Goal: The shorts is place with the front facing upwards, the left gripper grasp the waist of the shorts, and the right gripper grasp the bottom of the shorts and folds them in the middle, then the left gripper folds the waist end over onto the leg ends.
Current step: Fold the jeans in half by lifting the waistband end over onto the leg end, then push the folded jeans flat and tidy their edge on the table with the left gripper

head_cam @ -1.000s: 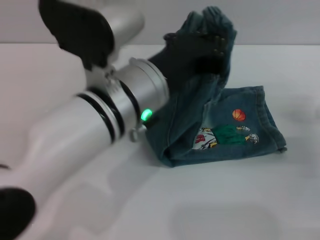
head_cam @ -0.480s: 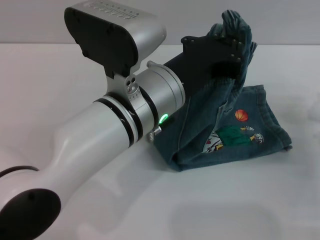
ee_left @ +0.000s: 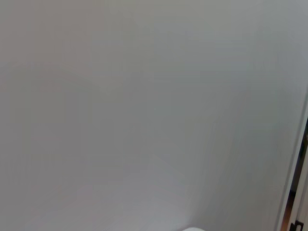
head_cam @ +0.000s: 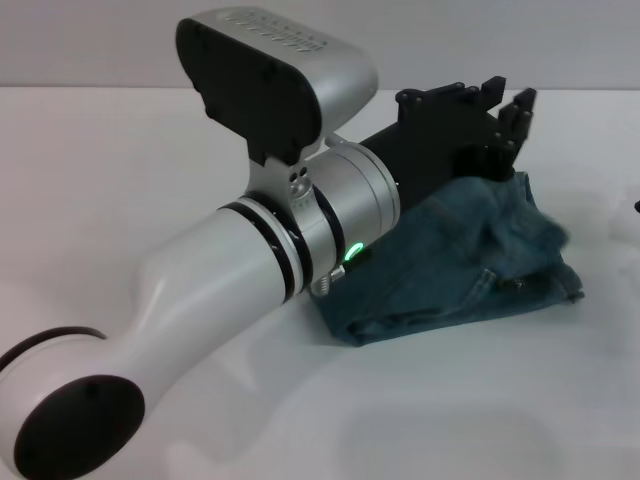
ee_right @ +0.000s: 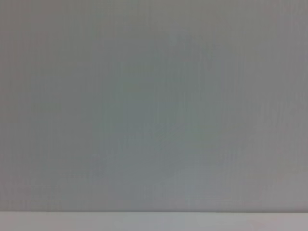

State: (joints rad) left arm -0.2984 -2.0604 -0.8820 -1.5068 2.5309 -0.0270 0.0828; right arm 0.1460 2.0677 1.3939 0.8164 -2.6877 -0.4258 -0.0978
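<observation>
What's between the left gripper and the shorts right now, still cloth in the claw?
Nothing. In the head view the left gripper hangs open well above the shorts, which lie folded on the table; a wide bare gap separates them.

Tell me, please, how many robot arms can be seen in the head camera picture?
1. The silver-white left arm with a green light reaches from the lower left to the folded blue-green denim shorts; its black forked tool is above them. The right arm is not visible.

A broad white table (head_cam: 480,400) fills the space, lit evenly, meeting a plain pale grey wall (head_cam: 100,40) behind.
</observation>
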